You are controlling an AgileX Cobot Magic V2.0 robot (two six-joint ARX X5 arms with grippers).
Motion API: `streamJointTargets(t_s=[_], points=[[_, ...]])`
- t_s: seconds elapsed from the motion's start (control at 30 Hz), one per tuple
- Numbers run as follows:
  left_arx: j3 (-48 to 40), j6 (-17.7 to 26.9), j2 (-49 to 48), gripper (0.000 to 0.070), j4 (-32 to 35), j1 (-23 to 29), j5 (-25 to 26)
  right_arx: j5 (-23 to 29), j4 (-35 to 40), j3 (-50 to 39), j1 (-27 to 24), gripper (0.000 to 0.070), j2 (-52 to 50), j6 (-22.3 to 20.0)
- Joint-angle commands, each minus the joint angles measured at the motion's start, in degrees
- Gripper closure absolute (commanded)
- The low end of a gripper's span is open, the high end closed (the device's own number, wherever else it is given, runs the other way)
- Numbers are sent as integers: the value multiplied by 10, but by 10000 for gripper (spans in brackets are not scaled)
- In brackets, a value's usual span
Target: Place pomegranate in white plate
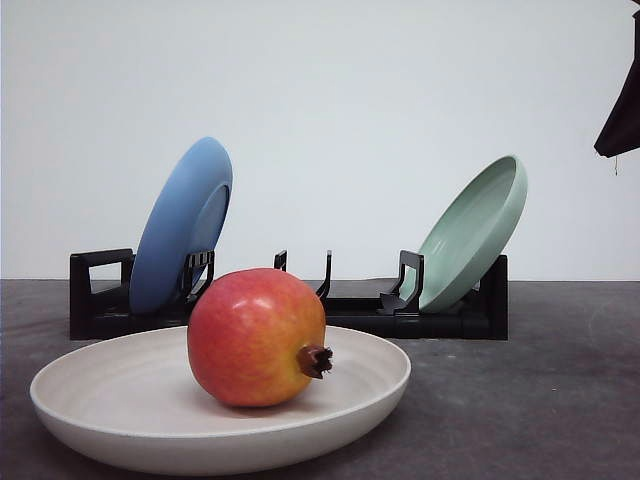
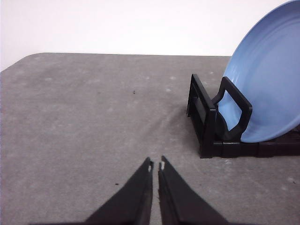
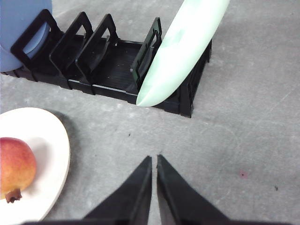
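The pomegranate, red with a yellow-orange blush and a dark crown tip pointing right, rests inside the white plate at the front of the table. The right wrist view catches the pomegranate on the white plate off to one side of my right gripper, which is shut, holds nothing and hangs over bare grey table. My left gripper is also shut and holds nothing, over the table beside the rack's blue-plate end.
A black dish rack stands behind the white plate. A blue plate leans in its left slots and a pale green plate in its right. A dark arm part hangs at the upper right.
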Motion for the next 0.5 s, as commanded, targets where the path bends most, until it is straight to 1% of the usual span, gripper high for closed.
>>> streamJointTargets(t_s=[0.0, 0.17, 0.2, 0.23, 0.27, 0.3, 0.43, 0.47], points=[[-6, 8, 0, 700, 8, 0, 1, 0, 6, 2, 2, 686, 2, -4], [-6, 8, 0, 700, 8, 0, 1, 0, 6, 2, 2, 686, 2, -5], [-6, 8, 0, 700, 8, 0, 1, 2, 9, 2, 2, 686, 2, -22], [-6, 8, 0, 700, 8, 0, 1, 9, 13, 2, 2, 686, 2, -47], [-6, 8, 0, 700, 8, 0, 1, 21, 15, 1, 2, 686, 0, -65], [-6, 8, 0, 700, 8, 0, 1, 34, 18, 0, 2, 686, -4, -72], [-6, 8, 0, 700, 8, 0, 1, 128, 64, -29, -3, 686, -41, -85], [-6, 8, 0, 700, 8, 0, 1, 142, 81, -43, -8, 686, -55, -88]])
